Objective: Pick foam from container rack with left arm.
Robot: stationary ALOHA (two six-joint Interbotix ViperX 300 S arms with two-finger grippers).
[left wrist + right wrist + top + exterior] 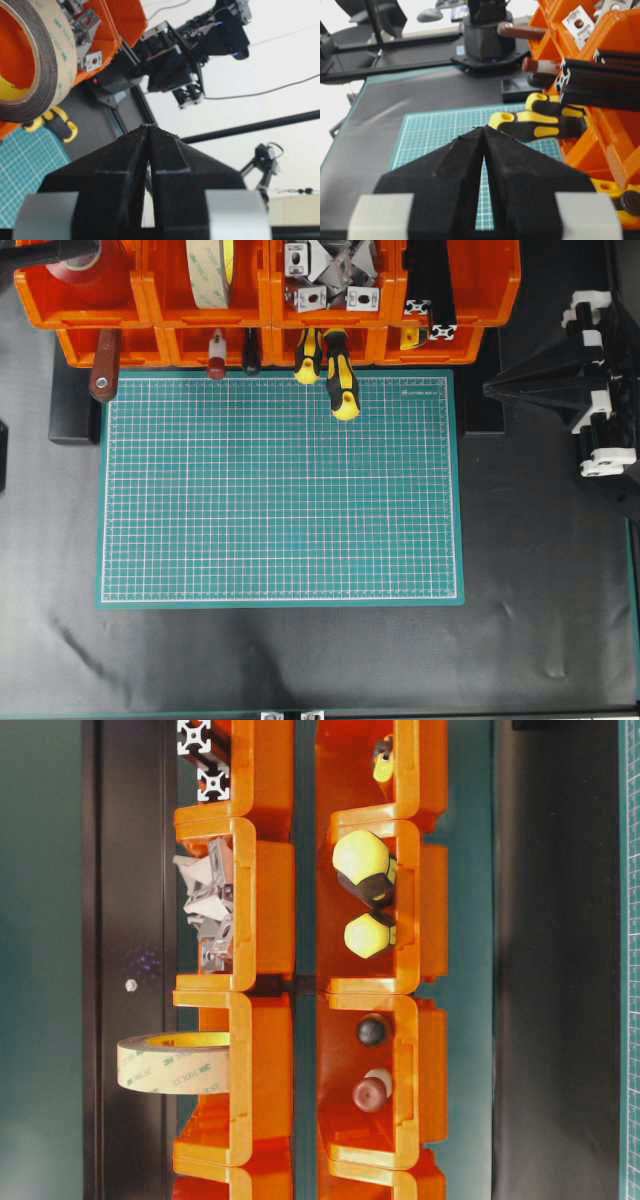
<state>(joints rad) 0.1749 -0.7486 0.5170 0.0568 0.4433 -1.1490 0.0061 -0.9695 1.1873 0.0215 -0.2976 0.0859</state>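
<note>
Mat (280,490): green grid sheet in the middle of the black desk (300,660); its surface is bare except along the far edge.
Mat far edge: a yellow-and-black handle (340,380) sticks out of the rack and reaches over it; a second one (308,358) ends at the edge.
Desk margins: black strips run left, right and on the near side of the mat.
Rack (270,300): orange bins in two rows along the far side of the desk, the front row just beside the mat's far edge.
Foam (210,270): stands on edge in the second back bin from the left, rising above the bin's rim; in the left wrist view it looms at upper left (35,60), dark side ring and cream band showing.
Back left bin: a red tape roll (75,270).
Back third bin: grey metal brackets (330,275).
Back right bin: black slotted bars (430,290).
Front row: a brown handle (103,375) at the left, then a reddish handle and a black one, then the yellow-and-black handles.
Left claw (149,127): fingers pressed together, gripping nothing, tips apart from the foam.
Right claw (484,129): fingers together, empty, by the mat's right edge near the rack.
</note>
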